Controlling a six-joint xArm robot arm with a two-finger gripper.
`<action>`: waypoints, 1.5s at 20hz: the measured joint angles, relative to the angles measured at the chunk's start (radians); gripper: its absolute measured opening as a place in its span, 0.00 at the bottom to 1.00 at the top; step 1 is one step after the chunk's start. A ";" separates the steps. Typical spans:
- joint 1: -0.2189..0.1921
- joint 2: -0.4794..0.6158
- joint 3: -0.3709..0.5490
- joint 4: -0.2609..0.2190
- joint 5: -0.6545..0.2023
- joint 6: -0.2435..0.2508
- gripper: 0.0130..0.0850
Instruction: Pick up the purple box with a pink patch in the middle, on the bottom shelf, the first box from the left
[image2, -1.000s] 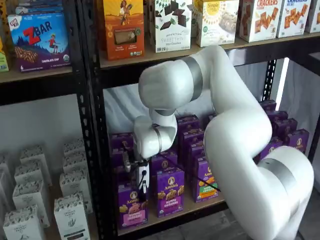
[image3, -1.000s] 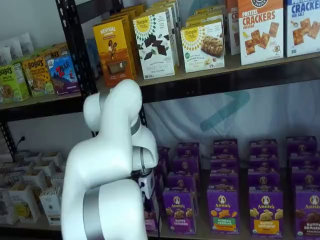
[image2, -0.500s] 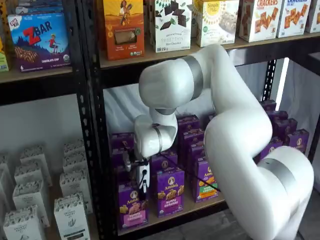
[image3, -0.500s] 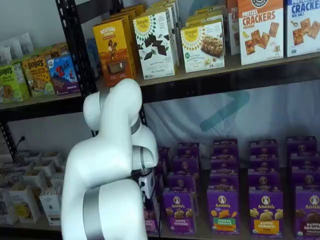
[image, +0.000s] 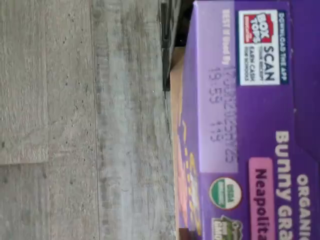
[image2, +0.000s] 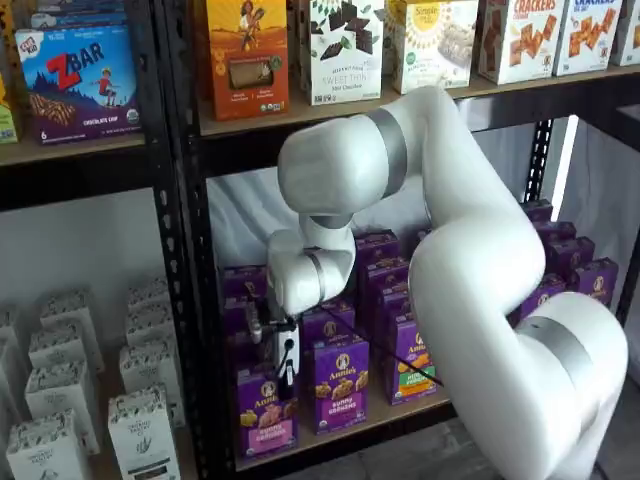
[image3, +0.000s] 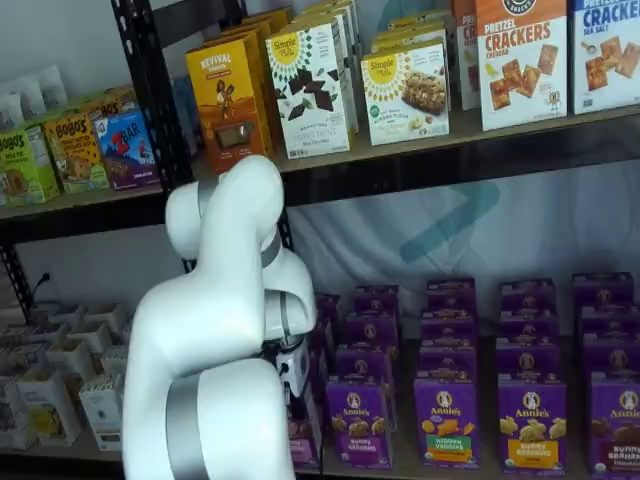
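The purple box (image2: 265, 415), an upright Annie's carton with a pink band, stands at the left end of the bottom shelf (image2: 385, 415) in both shelf views. My gripper (image2: 286, 372) hangs at the box's top. One black finger lies down the box's front face, and the other is hidden behind it. The fingers look closed on the carton. The wrist view shows the box's top panel (image: 250, 125) close up at the shelf's tan edge (image: 175, 100). My white arm hides most of the box (image3: 303, 440) in a shelf view.
A purple-band carton (image2: 340, 385) stands right beside the box, then a green-and-orange-label carton (image2: 410, 362), with more rows behind. A black upright (image2: 195, 300) is close on the left. White cartons (image2: 140, 425) fill the left bay. Grey floor (image: 75, 120) lies below.
My wrist and gripper are still at the same height, and the purple box has not come up. Nothing else has moved either.
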 joint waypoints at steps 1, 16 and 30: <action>0.000 -0.004 0.005 -0.001 0.000 0.001 0.28; 0.006 -0.209 0.285 -0.091 -0.042 0.088 0.28; -0.007 -0.537 0.613 -0.068 -0.068 0.053 0.28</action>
